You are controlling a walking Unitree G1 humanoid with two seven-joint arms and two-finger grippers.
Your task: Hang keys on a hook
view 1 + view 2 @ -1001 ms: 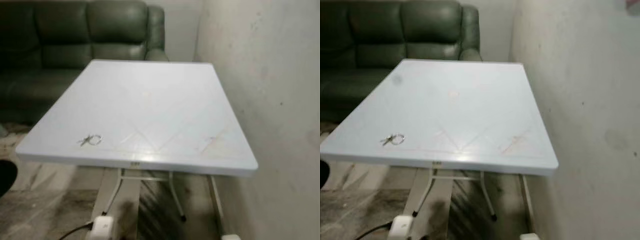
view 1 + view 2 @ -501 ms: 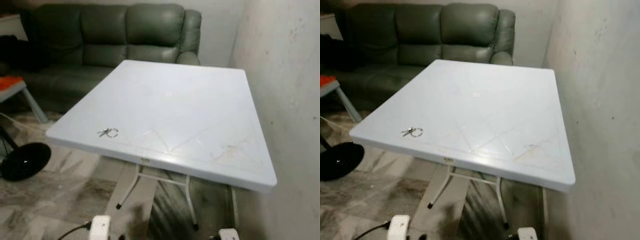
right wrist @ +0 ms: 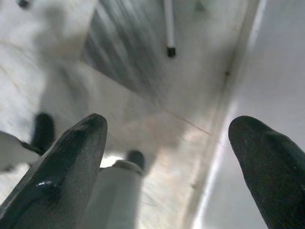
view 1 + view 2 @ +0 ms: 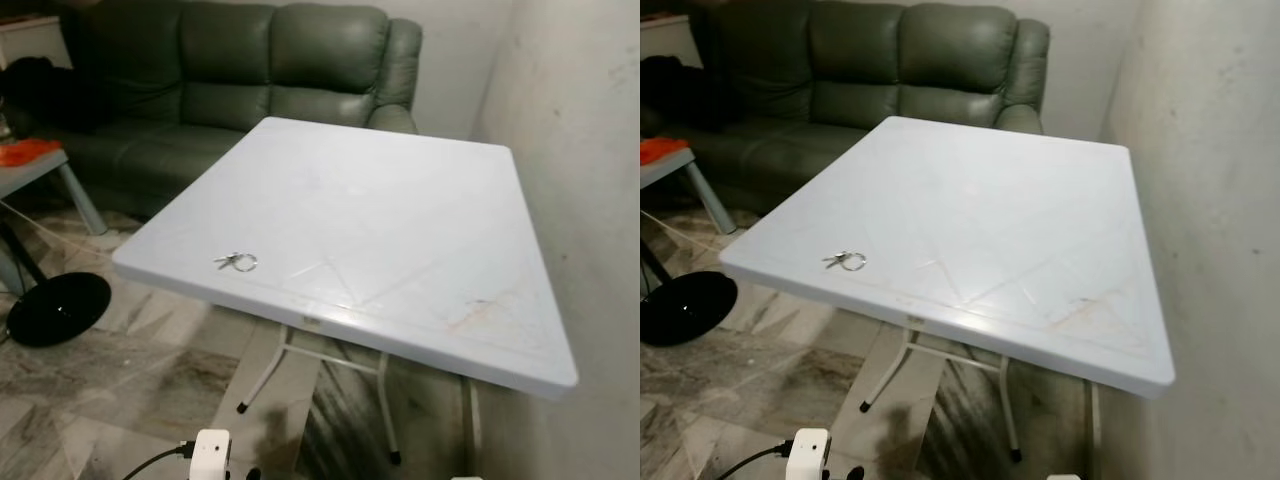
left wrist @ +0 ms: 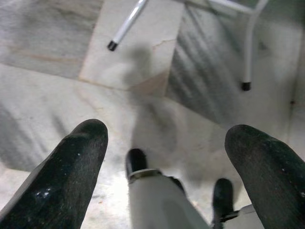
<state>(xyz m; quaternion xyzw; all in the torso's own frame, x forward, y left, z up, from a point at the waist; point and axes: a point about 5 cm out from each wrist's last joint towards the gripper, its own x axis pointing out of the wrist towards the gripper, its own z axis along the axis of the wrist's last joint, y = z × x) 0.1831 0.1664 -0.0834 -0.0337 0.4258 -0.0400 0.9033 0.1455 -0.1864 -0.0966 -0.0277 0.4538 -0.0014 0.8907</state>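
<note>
Camera view swung since earlier frames; keys (image 4: pixel 237 262) unmoved, flat near table (image 4: pixel 400 200) front-left edge. Left gripper (image 5: pixel 167 162) and right gripper (image 3: pixel 167 157) hang spread, empty, over floor. Judged light, rigid, slippery metal; pinch the ring.

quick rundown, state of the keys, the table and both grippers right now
keys: lying flat on the table near its front left corner, not held
table: upright on its metal legs, with only the keys on top
left gripper: open, nothing between its fingers, pointing at the floor
right gripper: open, nothing between its fingers, pointing at the floor beside the wall
</note>
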